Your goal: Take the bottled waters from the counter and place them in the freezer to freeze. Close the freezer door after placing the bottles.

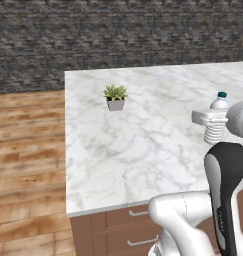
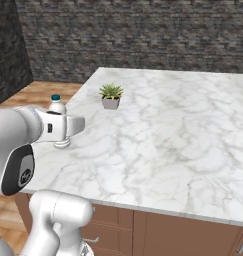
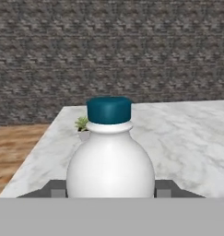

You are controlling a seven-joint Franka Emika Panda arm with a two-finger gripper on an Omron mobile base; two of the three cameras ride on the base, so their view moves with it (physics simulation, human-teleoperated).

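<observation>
The water bottle (image 3: pixel 110 161) stands upright on the marble table (image 1: pixel 143 150), close to the edge nearest the robot and well apart from the small potted plant (image 1: pixel 115 97) further in. Its dark teal cap (image 1: pixel 222 94) rises clear above the white hand, and its ribbed lower body shows below it, the base apparently resting on the slab or just off it; I cannot tell which. The claw (image 3: pixel 110 190) is clenched round the bottle's middle: in the hand view a dark fingertip (image 3: pixel 58 189) sits hard against each flank of the body, with the bottle centred between them.

The step in hand, as I judge it, is the lift and carry towards the freezer. To do it well, raise the bottle straight up first, keeping the hand level so the bottle stays vertical and does not pivot between the fingers. A ribbed plastic wall can give under pressure, so hold the squeeze steady rather than tightening. Clear the table edge before swinging the arm, and move slowly through the turn, since the grip sits at mid-height and a full bottle could slide downward. The plant is far enough off to pose no obstacle.
</observation>
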